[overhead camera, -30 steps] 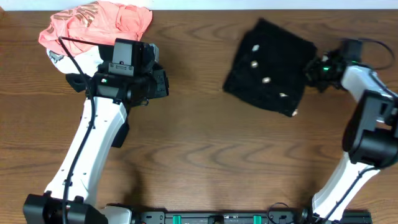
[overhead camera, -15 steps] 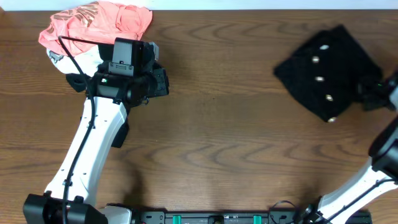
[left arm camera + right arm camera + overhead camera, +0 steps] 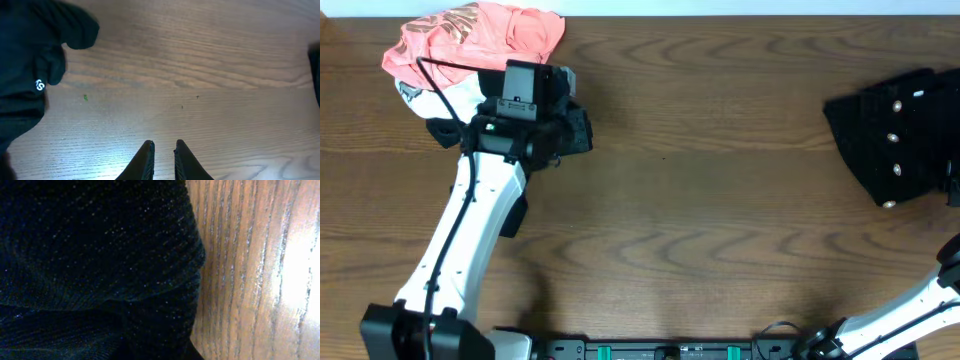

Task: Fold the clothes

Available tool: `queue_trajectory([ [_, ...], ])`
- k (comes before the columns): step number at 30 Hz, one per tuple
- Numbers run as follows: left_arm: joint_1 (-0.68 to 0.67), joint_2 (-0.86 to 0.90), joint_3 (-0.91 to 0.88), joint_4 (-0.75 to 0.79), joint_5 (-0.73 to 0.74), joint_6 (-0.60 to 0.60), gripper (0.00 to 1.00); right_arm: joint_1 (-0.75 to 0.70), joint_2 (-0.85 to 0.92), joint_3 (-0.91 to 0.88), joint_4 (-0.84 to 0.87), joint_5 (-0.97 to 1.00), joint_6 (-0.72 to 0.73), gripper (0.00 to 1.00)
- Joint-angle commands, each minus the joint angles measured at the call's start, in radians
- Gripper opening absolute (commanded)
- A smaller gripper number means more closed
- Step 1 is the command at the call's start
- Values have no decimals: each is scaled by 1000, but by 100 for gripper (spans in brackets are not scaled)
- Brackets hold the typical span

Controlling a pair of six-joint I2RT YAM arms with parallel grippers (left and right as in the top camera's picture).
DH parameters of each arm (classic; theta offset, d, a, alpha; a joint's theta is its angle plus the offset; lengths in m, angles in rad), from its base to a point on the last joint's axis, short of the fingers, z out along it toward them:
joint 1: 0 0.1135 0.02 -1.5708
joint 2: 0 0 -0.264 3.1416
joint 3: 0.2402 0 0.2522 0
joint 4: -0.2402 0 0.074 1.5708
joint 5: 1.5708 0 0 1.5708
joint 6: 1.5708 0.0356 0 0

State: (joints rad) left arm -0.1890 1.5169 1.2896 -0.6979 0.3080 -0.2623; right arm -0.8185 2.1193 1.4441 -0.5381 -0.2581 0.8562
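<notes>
The clothes [image 3: 910, 130] lie folded at the far right edge of the overhead frame, partly cut off by it, on the wooden worktop [image 3: 720, 210]. I judge the step in hand to be setting this folded bundle aside at the right. To do it well, I would keep it clear of the middle of the frame where both arms can reach. Then I would lay it flat and smooth the layers before letting go, because a thick knit springs back if folded while lumpy. The right arm [image 3: 932, 300] rises at the lower right, and its gripper is at the right edge of the overhead frame. Its wrist view is mostly filled with fabric, and it is pinching the knit. The left gripper [image 3: 163, 150] hangs over bare wood in the left half, well apart from the clothes, with its tips almost pressed together on nothing. The garment is black, fuzzy and ribbed, with a fat rolled edge at the centre of the right wrist view. A line of small pale round buttons [image 3: 894, 138] runs down it.
</notes>
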Motion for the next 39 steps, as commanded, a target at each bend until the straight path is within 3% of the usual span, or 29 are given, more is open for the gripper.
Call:
queue_trajectory([
  [1, -1, 32, -10, -1, -5, -6, 16, 11, 23, -19, -27, 145, 18, 1],
  [4, -4, 47, -10, 0, -5, -6, 16, 30, 23, -19, -27, 146, 18, 4],
  [6, -6, 52, -10, 0, -5, -6, 15, 40, 23, -19, -25, 146, 18, 14],
  [11, -9, 53, -10, 6, -6, -6, 15, 56, 18, -19, -13, 89, -45, 85],
  [14, -9, 53, -10, 7, -5, -6, 15, 56, -9, -19, -32, 90, -43, 99],
  [25, -9, 53, -10, 6, -5, -6, 15, 57, -285, -19, -164, 146, -119, 99],
  [30, -9, 53, -10, 6, -5, -5, 15, 73, -460, -19, -211, 124, -245, 99],
  [32, -9, 53, -10, 6, -5, -5, 15, 93, -517, -19, -213, 96, -330, 93],
  [34, -9, 53, -10, 6, -5, -5, 15, 125, -557, -19, -215, 96, -393, 70],
  [36, -9, 53, -10, 6, -5, -5, 15, 159, -571, -19, -212, 101, -442, 28],
  [37, -9, 53, -10, 5, -5, -5, 15, 175, -571, -19, -207, 101, -466, 14],
  [38, -9, 53, -10, 3, -5, -5, 15, 189, -568, -19, -206, 103, -495, 4],
  [39, -9, 53, -10, 2, -5, -5, 15, 208, -560, -19, -201, 113, -529, 1],
])
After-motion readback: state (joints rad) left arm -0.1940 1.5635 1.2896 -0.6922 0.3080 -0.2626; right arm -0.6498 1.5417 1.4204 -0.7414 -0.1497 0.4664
